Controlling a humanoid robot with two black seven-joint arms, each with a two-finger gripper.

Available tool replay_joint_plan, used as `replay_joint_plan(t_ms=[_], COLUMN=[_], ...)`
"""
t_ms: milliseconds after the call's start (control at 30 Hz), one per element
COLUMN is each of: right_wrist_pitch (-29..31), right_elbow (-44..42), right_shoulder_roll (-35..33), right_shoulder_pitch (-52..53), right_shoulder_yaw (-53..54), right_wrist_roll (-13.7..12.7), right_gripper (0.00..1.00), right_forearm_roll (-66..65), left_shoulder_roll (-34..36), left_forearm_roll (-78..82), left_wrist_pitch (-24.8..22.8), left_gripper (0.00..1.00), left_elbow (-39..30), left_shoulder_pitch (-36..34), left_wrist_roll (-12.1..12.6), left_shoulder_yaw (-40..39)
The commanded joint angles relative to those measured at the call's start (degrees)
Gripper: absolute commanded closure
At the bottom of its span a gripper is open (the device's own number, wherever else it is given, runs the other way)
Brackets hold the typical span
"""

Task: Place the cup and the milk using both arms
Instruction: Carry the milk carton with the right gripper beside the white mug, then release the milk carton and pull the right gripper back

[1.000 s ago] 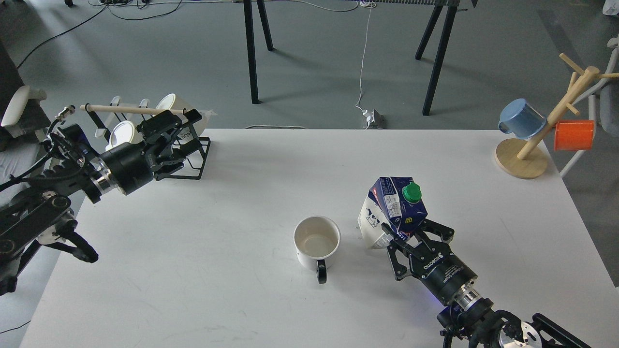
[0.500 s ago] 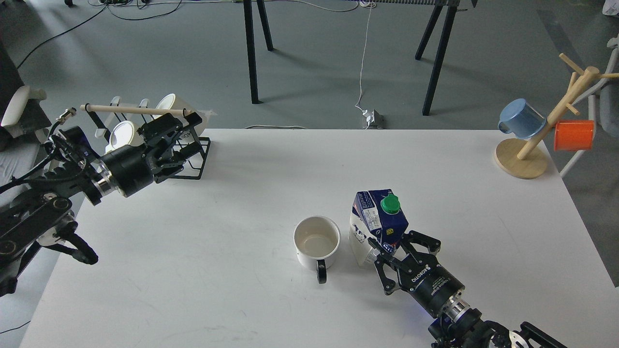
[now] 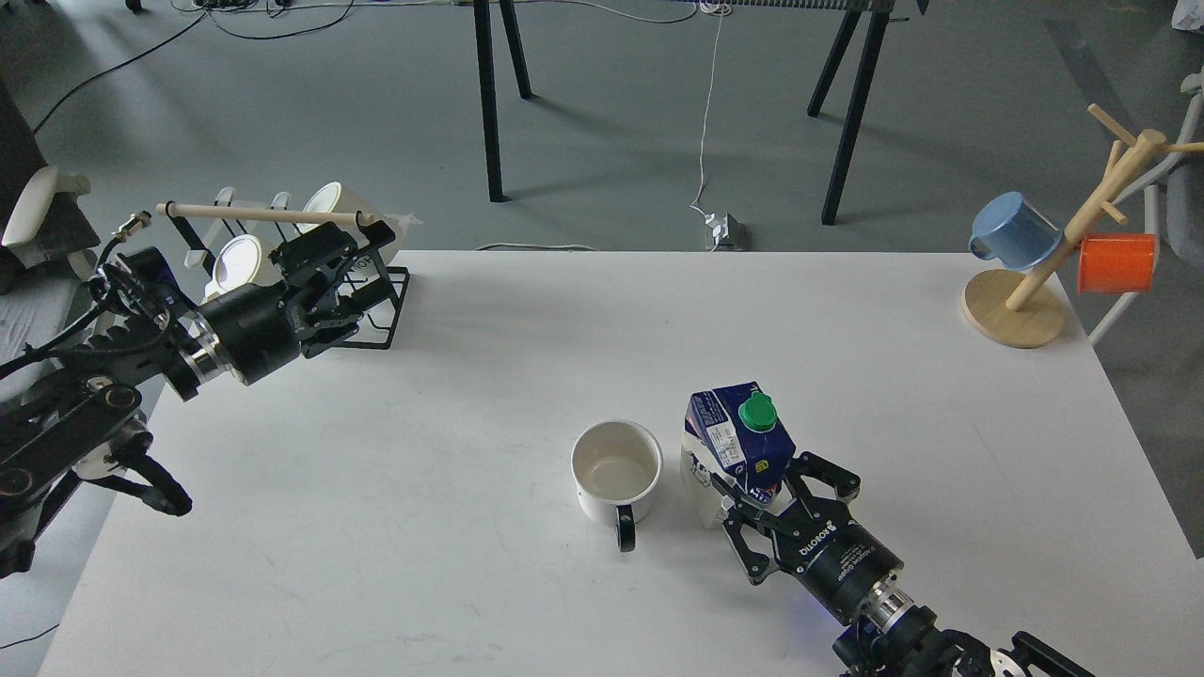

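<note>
A white cup (image 3: 616, 473) with a black handle stands upright near the table's front middle, handle towards me. A blue and white milk carton (image 3: 732, 445) with a green cap (image 3: 757, 412) stands upright just right of the cup, a narrow gap between them. My right gripper (image 3: 773, 491) comes in from the lower right, its fingers open around the carton's lower part. My left gripper (image 3: 340, 252) is open and empty at the far left, in front of a black wire rack.
The black wire rack (image 3: 381, 306) with a wooden handle holds white cups (image 3: 240, 260) at the table's back left corner. A wooden mug tree (image 3: 1016, 310) with a blue mug (image 3: 1014, 230) and an orange mug (image 3: 1116, 262) stands at the back right.
My right gripper has carried the tilted carton left and towards me and set it upright beside the cup. My left gripper has stayed by the rack.
</note>
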Motion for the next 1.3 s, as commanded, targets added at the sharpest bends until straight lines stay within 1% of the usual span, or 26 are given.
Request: replay_joint_plan(t_ms=[0, 167, 333, 433, 567, 633, 733, 833, 933, 1100, 1167, 1267], right_wrist_pitch=[0.0, 0.0, 0.0, 0.0, 0.0, 0.0, 0.0, 0.0, 0.0, 0.0, 0.0, 0.0], right_elbow=[0.6, 3.9, 10.2, 12.1, 11.8, 11.2, 8.1, 4.2, -0.6, -8.6, -10.6, -12.8], right_shoulder_roll=[-0.4, -1.9, -8.9, -13.7, -19.1, -21.6, -24.7, -25.6, -27.1, -28.7, -28.7, -28.6], right_shoulder_pitch=[-1.2, -4.6, -8.4, -11.5, -16.1, -18.2, -18.5, -16.5, -8.7, 3.9, 7.6, 10.3], right_shoulder_yaw=[0.0, 0.6, 2.1, 5.2, 12.7, 17.2, 23.0, 28.5, 29.1, 22.3, 19.4, 16.7], right_wrist_roll=[-0.1, -0.3, 0.1, 0.2, 0.2, 0.1, 0.2, 0.2, 0.2, 0.2, 0.2, 0.2], right_gripper=[0.01, 0.01, 0.01, 0.01, 0.01, 0.01, 0.01, 0.01, 0.01, 0.01, 0.01, 0.01], right_forearm_roll=[0.0, 0.0, 0.3, 0.6, 1.7, 4.4, 8.4, 8.7, 8.4, 8.4, 8.4, 8.4], left_shoulder_roll=[0.1, 0.2, 0.2, 0.2, 0.2, 0.5, 0.6, 0.8, 1.1, 2.1, 2.4, 3.6], left_forearm_roll=[0.1, 0.0, 0.0, 0.0, 0.0, 0.0, -0.1, -0.3, -0.6, -1.4, -3.5, -8.3], left_wrist_pitch=[0.0, 0.0, 0.0, 0.0, 0.0, 0.0, 0.0, 0.0, 0.0, 0.0, 0.0, 0.0], left_gripper=[0.06, 0.06, 0.06, 0.06, 0.06, 0.06, 0.06, 0.05, 0.05, 0.05, 0.05, 0.05], left_elbow=[0.0, 0.0, 0.0, 0.0, 0.1, 0.1, 1.0, 1.8, 3.5, 5.1, 5.1, 5.8], left_shoulder_pitch=[0.0, 0.0, 0.1, 0.1, 0.5, 0.9, 1.3, 1.6, 1.9, 2.9, 3.4, 3.6], left_wrist_roll=[0.0, 0.0, 0.0, 0.0, 0.0, 0.0, 0.0, 0.0, 0.0, 0.0, 0.0, 0.0], left_shoulder_yaw=[0.0, 0.0, 0.0, 0.0, 0.0, -0.1, -0.1, -0.2, -0.2, -0.4, -0.5, -0.5])
